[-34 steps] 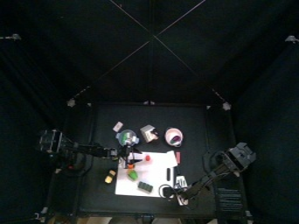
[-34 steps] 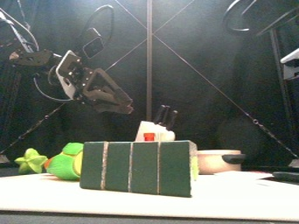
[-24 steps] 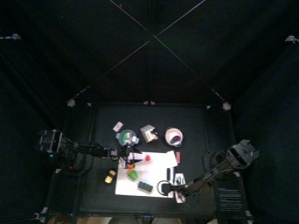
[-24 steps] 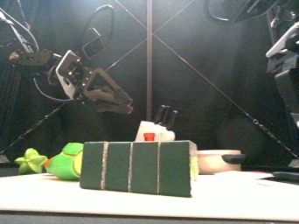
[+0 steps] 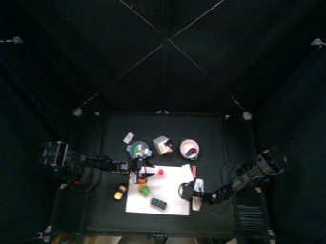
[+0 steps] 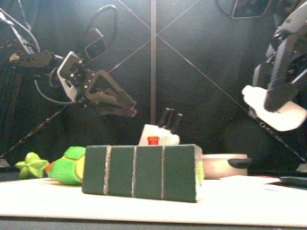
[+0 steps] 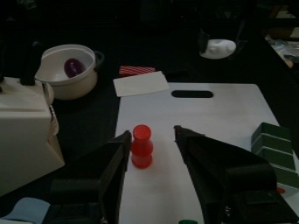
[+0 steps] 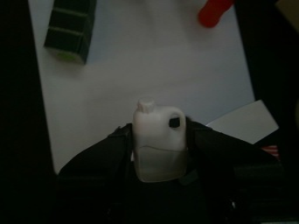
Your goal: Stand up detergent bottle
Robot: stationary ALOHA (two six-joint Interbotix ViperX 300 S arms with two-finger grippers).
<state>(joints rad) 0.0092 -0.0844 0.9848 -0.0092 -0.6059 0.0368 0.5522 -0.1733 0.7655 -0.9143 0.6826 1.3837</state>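
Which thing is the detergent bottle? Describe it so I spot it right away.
Find the white board; above it hangs the right hand. The detergent bottle is the small white jug clamped in that hand, unlike the red bottle and the green block down below.

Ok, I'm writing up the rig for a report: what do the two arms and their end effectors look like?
Both arms are black, built of jointed links. The left arm carries a pale plate near its wrist, with black cables looping above. The left end effector and right end effector each have two broad matte black fingers.
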